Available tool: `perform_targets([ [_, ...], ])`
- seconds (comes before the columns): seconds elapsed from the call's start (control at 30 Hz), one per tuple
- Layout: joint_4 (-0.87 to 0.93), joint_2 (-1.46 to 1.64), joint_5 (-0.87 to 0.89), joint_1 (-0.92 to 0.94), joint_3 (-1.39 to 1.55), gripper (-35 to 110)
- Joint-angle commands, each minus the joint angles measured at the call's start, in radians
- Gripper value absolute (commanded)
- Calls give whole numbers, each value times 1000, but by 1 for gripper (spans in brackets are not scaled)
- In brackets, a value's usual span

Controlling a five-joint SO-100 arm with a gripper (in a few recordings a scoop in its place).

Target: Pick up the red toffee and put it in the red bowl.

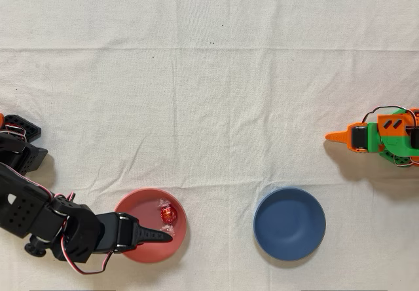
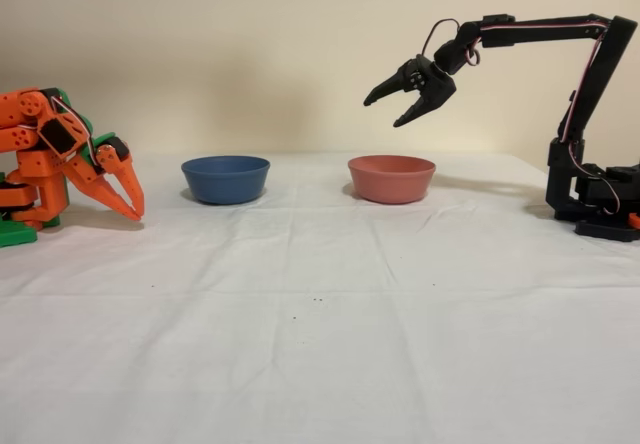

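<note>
While the jaws (image 2: 392,110) gape empty, foil-shiny red toffee (image 1: 167,213) lies in matte red bowl (image 1: 134,206).

Black arm's jaws parted, empty, above red bowl (image 2: 391,178), blue bowl (image 2: 225,178) beside

Top-down and table-level side views, mirrored.

A dark blue bowl (image 1: 289,223) sits on the worktop (image 1: 209,75), which is covered by a creased off-white cloth (image 2: 320,344). In the fixed view, the idle orange arm (image 2: 60,164) rests at the left edge, near the blue bowl.
</note>
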Motion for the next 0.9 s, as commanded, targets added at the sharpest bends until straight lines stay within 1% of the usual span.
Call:
perform_targets([
  [0.0, -8, 75, -9, 9, -15, 35],
  [0.17, -8, 61, -12, 9, -35, 36],
  [0.3, -5, 67, -5, -2, -28, 34],
  [0.4, -15, 103, 29, -32, 2, 26],
  [0.5, -43, 164, 74, -94, 64, 12],
  [0.7, -94, 284, 176, -245, 192, 1],
  [0.87, -137, 376, 253, -337, 268, 1],
])
